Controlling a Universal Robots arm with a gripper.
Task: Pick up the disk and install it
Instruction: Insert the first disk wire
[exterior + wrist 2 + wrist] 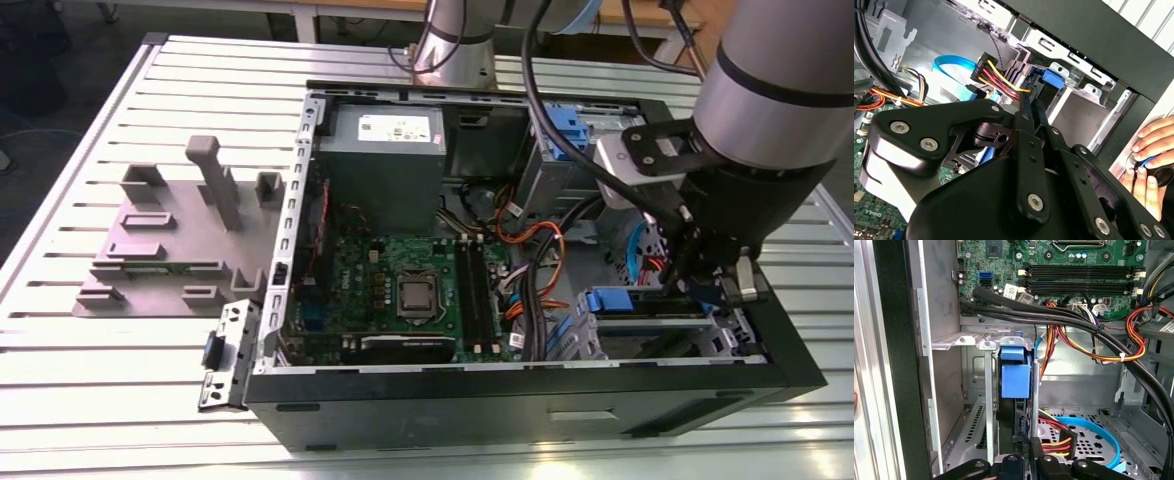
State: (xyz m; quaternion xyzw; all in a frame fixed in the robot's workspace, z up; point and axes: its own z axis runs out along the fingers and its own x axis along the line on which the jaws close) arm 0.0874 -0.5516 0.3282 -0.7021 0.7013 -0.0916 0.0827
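The disk (1015,375) stands edge-on in the drive bay at the front corner of the open computer case (534,400), on the exterior view's right. Its blue plastic end faces the motherboard, and its dark body runs back toward my gripper (1028,460). The gripper sits low inside that corner (707,285), directly behind the disk's near end. In the second wrist view the two black fingers (1026,125) run close together up to the disk's blue end (1054,77). Nothing shows between them. In the exterior view the disk's blue rail (617,300) lies level in the bay.
Orange, yellow and black cables (1094,340) and a light blue ribbon cable (1104,432) run beside the bay. The motherboard (400,290) and grey power-supply box (384,150) fill the case's middle and back. A grey fixture (174,230) stands on the table. A person's hand (1149,160) rests outside the case.
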